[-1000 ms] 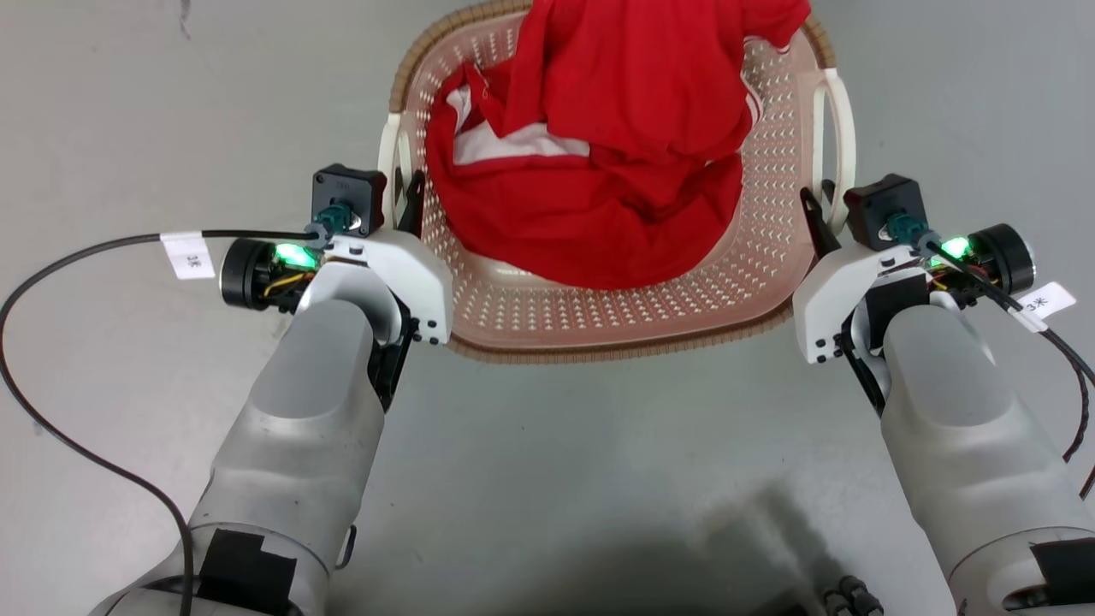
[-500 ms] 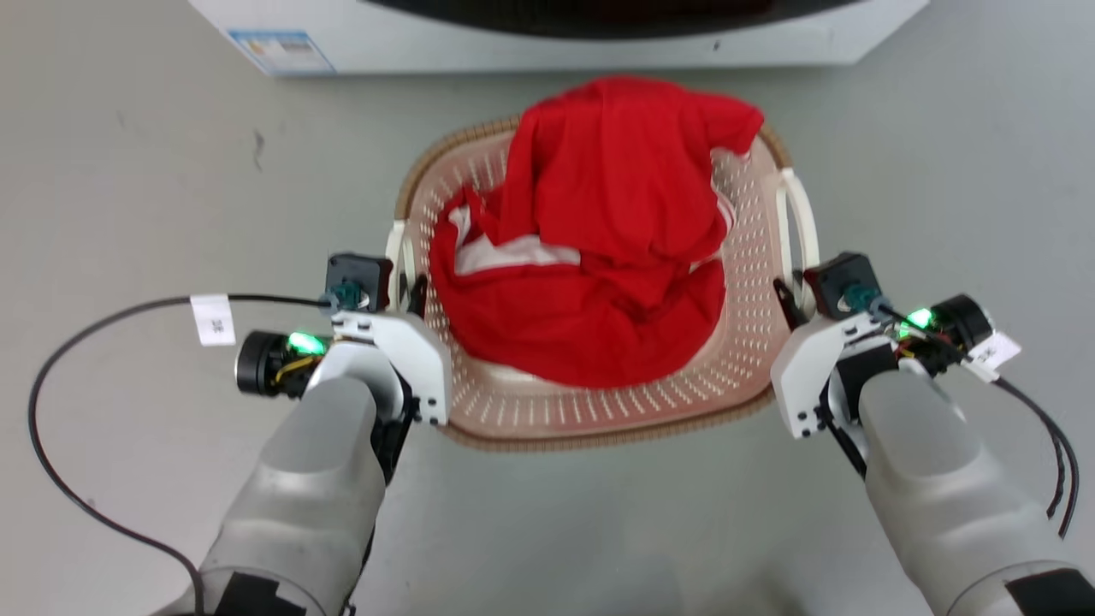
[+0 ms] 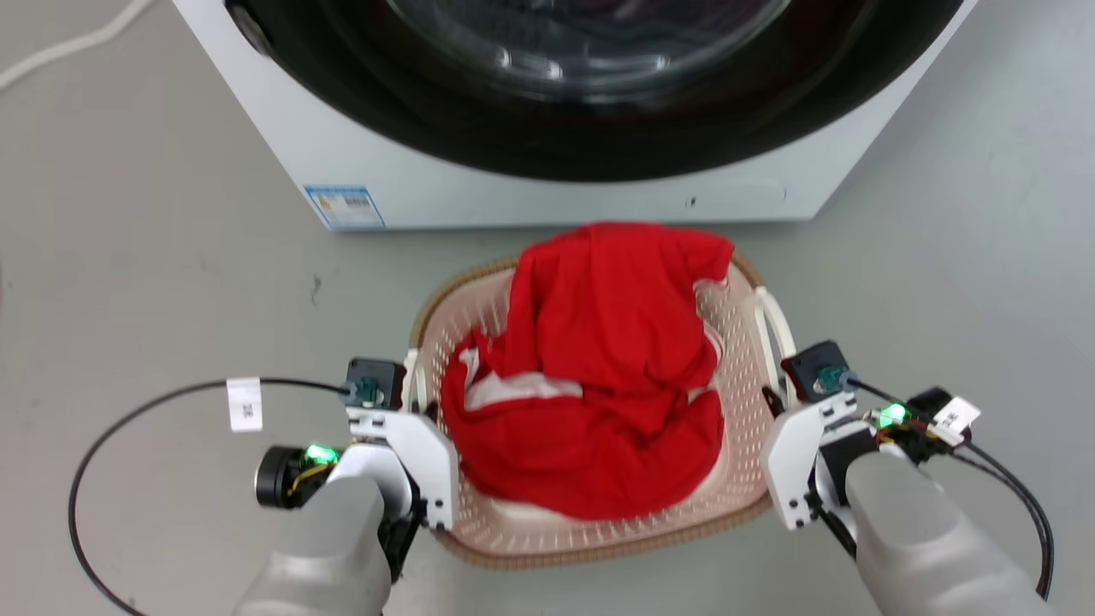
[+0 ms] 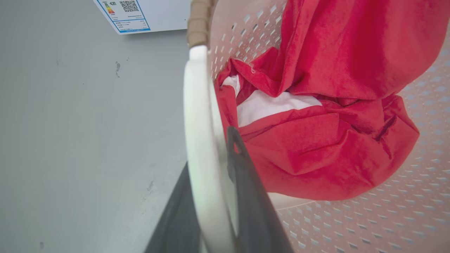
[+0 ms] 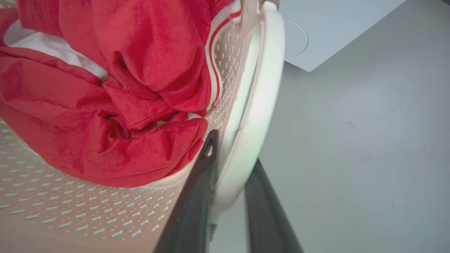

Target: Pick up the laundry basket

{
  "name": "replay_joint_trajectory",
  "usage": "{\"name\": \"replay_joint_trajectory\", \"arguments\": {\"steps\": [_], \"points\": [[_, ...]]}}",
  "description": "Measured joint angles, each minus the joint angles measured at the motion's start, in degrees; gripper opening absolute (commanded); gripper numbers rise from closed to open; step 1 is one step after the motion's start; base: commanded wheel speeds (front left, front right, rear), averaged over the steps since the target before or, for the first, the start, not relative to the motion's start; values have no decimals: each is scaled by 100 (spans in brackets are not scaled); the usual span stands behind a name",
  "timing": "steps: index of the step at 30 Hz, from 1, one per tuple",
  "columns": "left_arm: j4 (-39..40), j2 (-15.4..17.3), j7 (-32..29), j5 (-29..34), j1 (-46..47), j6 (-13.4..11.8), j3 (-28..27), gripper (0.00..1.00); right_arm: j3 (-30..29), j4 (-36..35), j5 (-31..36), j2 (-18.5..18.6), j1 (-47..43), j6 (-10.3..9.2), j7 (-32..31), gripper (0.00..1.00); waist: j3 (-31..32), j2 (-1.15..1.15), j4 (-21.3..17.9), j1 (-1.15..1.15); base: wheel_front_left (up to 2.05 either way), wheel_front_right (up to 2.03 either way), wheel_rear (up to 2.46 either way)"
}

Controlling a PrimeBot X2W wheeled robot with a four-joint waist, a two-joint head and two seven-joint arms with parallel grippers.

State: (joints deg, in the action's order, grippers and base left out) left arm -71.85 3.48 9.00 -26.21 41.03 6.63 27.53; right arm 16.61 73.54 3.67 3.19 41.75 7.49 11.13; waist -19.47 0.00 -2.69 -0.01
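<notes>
The laundry basket (image 3: 746,428), cream perforated plastic with a brown woven-look rim, sits between my two arms on the floor side of the head view. A red garment (image 3: 599,385) with some white fabric is piled inside. My left gripper (image 3: 417,404) is shut on the basket's left white loop handle (image 4: 197,105), one dark finger on each side of the loop (image 4: 211,154). My right gripper (image 3: 774,402) is shut on the right loop handle (image 5: 263,88) in the same way (image 5: 233,151). The basket is off the floor.
A white washing machine (image 3: 556,192) with a dark round door stands just beyond the basket. Grey floor lies on both sides. A black cable (image 3: 128,419) loops off my left wrist, and another trails off my right wrist (image 3: 1018,496).
The head camera has moved, so the washing machine has come into view and the basket shows lower and smaller. Both grippers stay shut on the handles.
</notes>
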Motion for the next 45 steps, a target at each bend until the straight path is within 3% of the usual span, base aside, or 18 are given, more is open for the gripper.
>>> {"name": "replay_joint_trajectory", "arguments": {"steps": [22, 45], "points": [[-59, -5, -987, -989, -959, -1, 730, 0, 1067, -22, -1296, -7, -921, 0, -1321, 0, 1887, 0, 150, 0, 0, 0, 0], [-197, 8, -1178, -1283, -968, -34, 1039, 0, 1828, -77, -2143, 20, -942, -10, -1772, 0, 2215, 0, 263, 0, 0, 0, 0]]}}
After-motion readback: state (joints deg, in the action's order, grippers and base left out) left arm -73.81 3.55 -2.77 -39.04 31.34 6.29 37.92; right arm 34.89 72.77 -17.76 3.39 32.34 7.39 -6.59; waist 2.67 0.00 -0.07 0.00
